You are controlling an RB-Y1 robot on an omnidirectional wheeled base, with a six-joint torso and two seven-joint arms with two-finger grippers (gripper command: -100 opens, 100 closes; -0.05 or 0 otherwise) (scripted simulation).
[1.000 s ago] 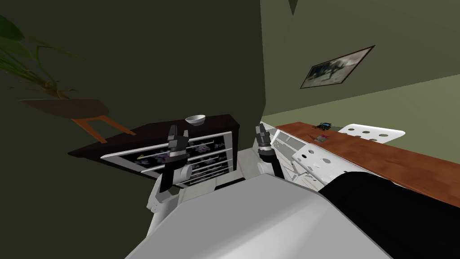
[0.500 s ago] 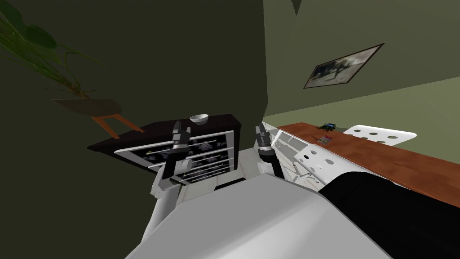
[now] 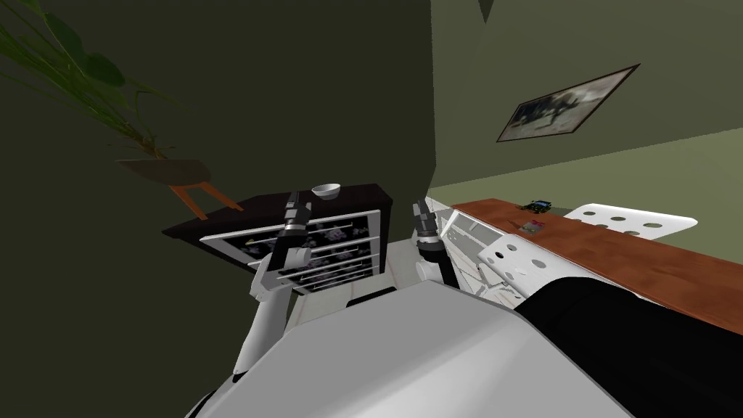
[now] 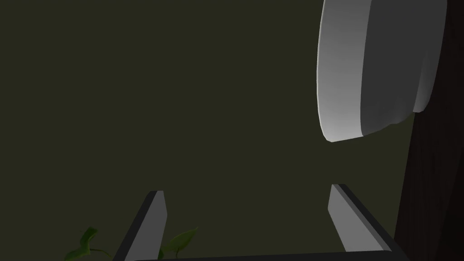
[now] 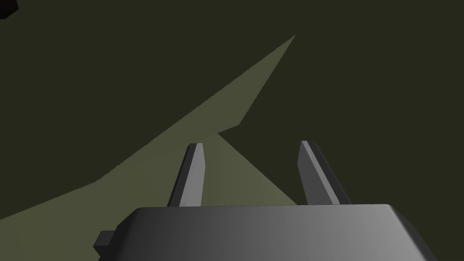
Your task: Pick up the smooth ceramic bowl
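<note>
Left arm (image 3: 289, 243) has stretched fwd, its jaws apart w/ the white bowl (image 4: 371, 68) on the cabinet (image 3: 363, 194) just ahead, off to one side: approach step; next: centre rim between jaws.

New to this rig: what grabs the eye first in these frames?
The white bowl on the dark cabinet stands out first, pale on dark. The left gripper is raised just short of it, fingers open, the bowl ahead of one finger rather than centred between them. To the right runs a long reddish-brown counter, with a framed picture above it.
</note>
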